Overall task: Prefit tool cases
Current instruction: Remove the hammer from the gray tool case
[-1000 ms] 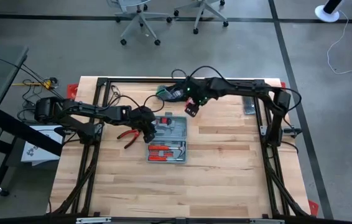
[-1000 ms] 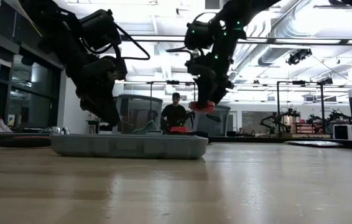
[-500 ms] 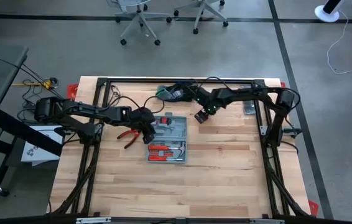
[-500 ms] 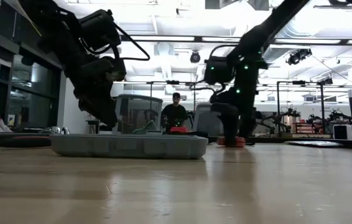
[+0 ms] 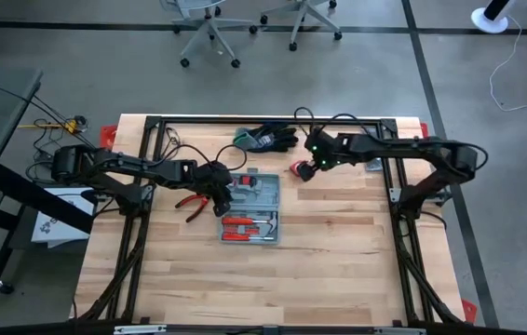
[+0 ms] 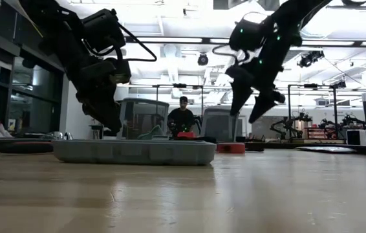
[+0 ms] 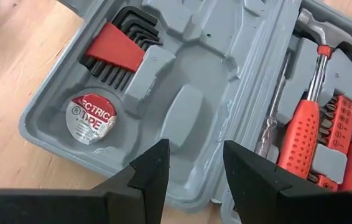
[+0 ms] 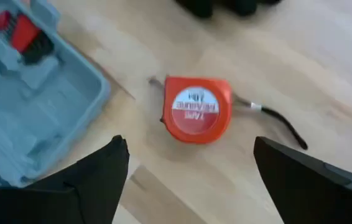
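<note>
Two tools: right tool (image 8: pixel 185 171) spread wide, empty, above orange tape measure (image 8: pixel 197 109) beside open grey-blue hinged plastic case (image 5: pixel 249 207); left tool (image 7: pixel 194 168) parted, empty, over its recesses.

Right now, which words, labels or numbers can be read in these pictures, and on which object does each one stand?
"...ECTRICA... TAPE" (partly legible): on the round label of the tape roll, which sits in a recess of the open tool case.
Printed text on the white round label of the orange tape measure, lying on the wooden table: blurred and shown upside down, cannot be read.
No other readable text in the high or low view.
</note>
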Robot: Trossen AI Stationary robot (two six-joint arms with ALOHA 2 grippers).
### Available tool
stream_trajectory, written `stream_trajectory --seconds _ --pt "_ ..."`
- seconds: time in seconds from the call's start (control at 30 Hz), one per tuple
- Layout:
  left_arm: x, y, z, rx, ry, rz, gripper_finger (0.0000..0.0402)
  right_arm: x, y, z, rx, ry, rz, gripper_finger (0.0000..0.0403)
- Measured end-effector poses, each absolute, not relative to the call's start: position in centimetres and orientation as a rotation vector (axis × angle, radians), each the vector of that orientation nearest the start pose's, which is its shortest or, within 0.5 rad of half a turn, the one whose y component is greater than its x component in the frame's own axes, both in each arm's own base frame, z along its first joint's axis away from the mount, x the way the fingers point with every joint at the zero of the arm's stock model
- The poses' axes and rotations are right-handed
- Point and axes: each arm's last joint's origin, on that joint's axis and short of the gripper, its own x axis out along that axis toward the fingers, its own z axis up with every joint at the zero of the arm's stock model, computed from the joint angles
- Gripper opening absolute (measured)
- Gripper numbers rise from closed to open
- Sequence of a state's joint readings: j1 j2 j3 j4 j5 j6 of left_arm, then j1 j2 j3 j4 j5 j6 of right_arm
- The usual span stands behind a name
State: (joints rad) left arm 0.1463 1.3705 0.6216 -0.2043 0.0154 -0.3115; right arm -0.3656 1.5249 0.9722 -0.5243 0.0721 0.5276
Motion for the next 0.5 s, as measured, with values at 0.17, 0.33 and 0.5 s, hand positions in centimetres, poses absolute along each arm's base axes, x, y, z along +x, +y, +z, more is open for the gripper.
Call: stream_trajectory --seconds 0.17,0.33,0.5 --pt "24.1 3.5 16.0 -0.366 0.929 0.266 0.0142 27.3 -10.4 20.5 0.651 0.952 -0.671 0.0337" --pt "24.0 3.4 16.0 -0.371 0.939 0.256 0.0142 28.6 -8.3 20.8 0.647 0.914 -0.551 0.0338" --pt "24.4 3.7 16.3 -0.329 0.897 0.244 0.0142 30.3 -5.1 21.3 0.64 0.813 -0.486 0.0338"
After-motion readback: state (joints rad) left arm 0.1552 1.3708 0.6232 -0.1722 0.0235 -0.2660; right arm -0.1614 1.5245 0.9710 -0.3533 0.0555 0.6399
